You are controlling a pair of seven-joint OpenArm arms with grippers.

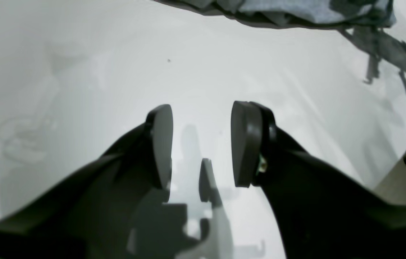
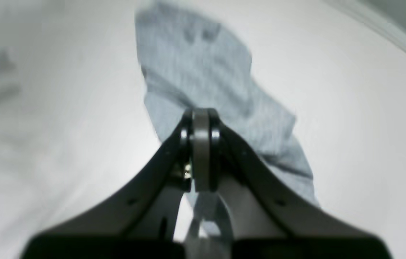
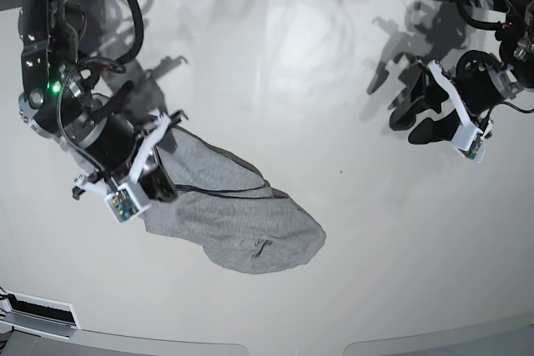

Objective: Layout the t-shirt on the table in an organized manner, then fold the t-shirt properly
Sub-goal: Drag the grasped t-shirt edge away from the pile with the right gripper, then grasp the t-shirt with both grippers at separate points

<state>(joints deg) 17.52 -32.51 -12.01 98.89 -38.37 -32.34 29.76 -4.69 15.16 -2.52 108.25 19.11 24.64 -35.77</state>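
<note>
We see the shirt bunched on the table. The right gripper is clenched above the shirt, though whether it grips any cloth cannot be told; the left gripper, well apart from the shirt, gapes empty.

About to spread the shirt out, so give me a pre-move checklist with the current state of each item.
1. Right claw shut on the heather-grey cotton t-shirt: cannot tell, jaws closed but whether any cloth is between the tips is unclear.
2. Left claw open and empty: ok, only bare table between the pads.
3. Left claw near the t-shirt: not ok, it hangs over the glossy white table, well apart from the cloth.
4. T-shirt laid flat: not ok, it lies bunched and creased.
5. Which part the right claw holds, if any: cannot tell.
6. T-shirt fully on the table: ok, no part hangs over an edge.
</note>
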